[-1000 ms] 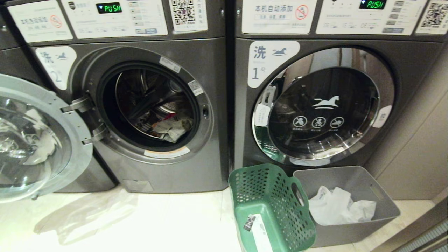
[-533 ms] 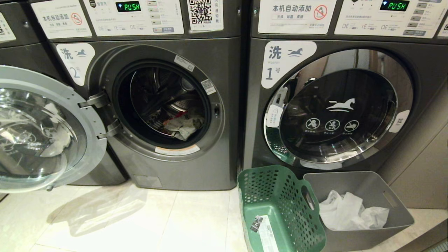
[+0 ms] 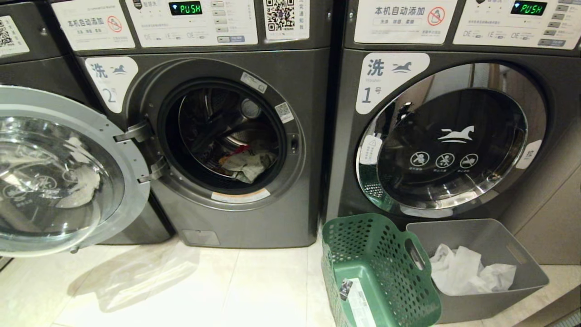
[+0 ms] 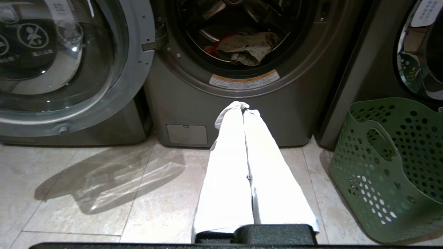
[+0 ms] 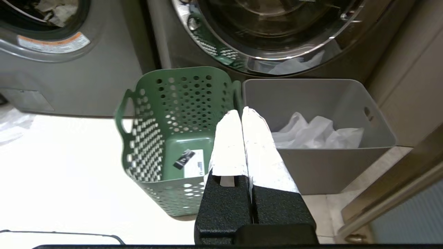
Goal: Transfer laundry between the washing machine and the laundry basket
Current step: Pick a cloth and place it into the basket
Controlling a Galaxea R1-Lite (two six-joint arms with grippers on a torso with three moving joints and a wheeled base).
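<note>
With its round door [image 3: 54, 172] swung wide to the left, the washing machine [image 3: 227, 136] marked 2 shows its drum; inside lies the laundry [image 3: 243, 161], a crumpled pale piece on top with a bit of red cloth [image 4: 211, 48] showing under it at its edge. A small yellow-orange piece can be made out beside the red. Laundry basket [image 3: 376, 272], green with holes, stands on the tile floor [image 3: 204, 290] at the foot of the machine marked 1 [image 3: 454, 136], whose door is closed; nothing but a label shows on its bottom. Touching it on the right is a grey bin [image 3: 504, 236] holding white cloth [image 3: 472, 274]. Left gripper [image 4: 243, 108] hangs low before machine 2, white-wrapped fingers pressed together, holding nothing. Right gripper [image 5: 241, 112] hangs over the meeting rims of basket and bin, fingers likewise pressed together and empty. Neither arm shows in the head view.
</note>
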